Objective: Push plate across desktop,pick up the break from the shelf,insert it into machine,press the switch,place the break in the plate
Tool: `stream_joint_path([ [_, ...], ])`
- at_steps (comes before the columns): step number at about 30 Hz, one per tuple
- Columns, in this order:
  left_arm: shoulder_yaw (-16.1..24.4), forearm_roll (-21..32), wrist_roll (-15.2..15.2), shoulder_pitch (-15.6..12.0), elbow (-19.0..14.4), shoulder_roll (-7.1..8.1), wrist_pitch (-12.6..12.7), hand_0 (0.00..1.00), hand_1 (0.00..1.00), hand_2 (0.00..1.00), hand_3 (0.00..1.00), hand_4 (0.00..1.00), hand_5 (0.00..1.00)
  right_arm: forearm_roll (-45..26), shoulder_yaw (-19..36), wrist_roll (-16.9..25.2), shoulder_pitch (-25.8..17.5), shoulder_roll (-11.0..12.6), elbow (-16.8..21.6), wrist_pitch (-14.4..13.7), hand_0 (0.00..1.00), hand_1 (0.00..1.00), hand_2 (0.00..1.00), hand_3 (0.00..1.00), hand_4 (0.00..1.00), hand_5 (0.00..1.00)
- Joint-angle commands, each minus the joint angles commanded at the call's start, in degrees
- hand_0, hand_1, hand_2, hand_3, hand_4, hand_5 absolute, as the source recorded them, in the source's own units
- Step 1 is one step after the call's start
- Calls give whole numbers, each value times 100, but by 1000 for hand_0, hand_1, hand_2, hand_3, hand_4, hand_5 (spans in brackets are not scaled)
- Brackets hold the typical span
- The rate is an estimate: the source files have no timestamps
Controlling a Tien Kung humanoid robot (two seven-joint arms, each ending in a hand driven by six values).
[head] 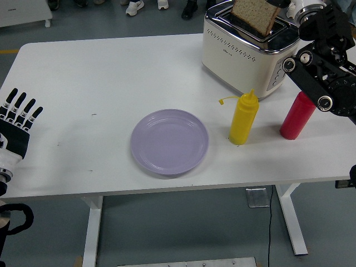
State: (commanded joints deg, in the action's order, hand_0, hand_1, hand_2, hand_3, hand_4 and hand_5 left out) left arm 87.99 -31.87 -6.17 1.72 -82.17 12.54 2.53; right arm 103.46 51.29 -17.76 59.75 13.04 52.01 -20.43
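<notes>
Insertion step: your right robot hand [276, 6] grips the brown bread slice [255, 17] above the cream toaster [245, 53]. Next, lower it into the toaster slot.

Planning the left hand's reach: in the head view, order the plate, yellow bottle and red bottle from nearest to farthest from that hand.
From the left hand at the table's left edge:
1. Plate, centre.
2. Yellow bottle, right of the plate.
3. Red bottle, far right.
</notes>
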Motion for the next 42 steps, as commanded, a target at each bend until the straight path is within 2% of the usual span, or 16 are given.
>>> stream_joint_path([
  [9,-13,14,0,12,10,8,-5,794,854,902,858,618,998,17,-58,3,-3,-44,-102,38,383,367,424,467,211,2],
  [12,-16,16,0,20,6,14,-6,794,854,902,858,618,998,46,-107,-58,-3,-54,-170,140,383,367,424,467,211,2],
  [13,-16,16,-1,22,6,15,-7,795,853,901,859,619,998,54,-120,-83,-4,-56,-187,180,364,452,502,516,395,46],
  [18,-30,18,0,27,5,20,-9,795,853,901,859,619,998,57,-174,-257,-14,-61,-273,554,364,452,502,516,395,46],
  [19,-33,18,0,27,6,19,-9,794,853,901,858,618,998,48,-176,-279,-18,-61,-283,631,577,649,700,694,561,142],
  [24,-40,21,-2,19,9,20,-11,794,853,901,858,618,998,-66,-153,-240,-40,-51,-282,805,577,649,700,694,561,142],
  [25,-42,22,-3,16,10,21,-11,794,853,902,858,618,998,-107,-143,-200,-46,-48,-276,810,875,885,982,998,758,279],
  [30,-56,27,-3,8,11,19,-14,794,853,902,858,618,998,-248,-91,-61,-65,-30,-260,800,875,885,982,998,758,279],
  [31,-59,28,-3,7,12,18,-14,794,853,902,858,618,998,-274,-82,-33,-71,-26,-258,774,919,918,998,998,803,309],
  [37,-69,31,-5,3,14,23,-16,794,853,902,858,619,998,-389,-17,97,-108,20,-228,570,912,911,998,998,805,330],
  [42,-66,27,-6,-8,14,24,-17,794,853,902,858,619,998,-387,21,73,-171,142,-85,210,912,911,998,998,805,330],
])
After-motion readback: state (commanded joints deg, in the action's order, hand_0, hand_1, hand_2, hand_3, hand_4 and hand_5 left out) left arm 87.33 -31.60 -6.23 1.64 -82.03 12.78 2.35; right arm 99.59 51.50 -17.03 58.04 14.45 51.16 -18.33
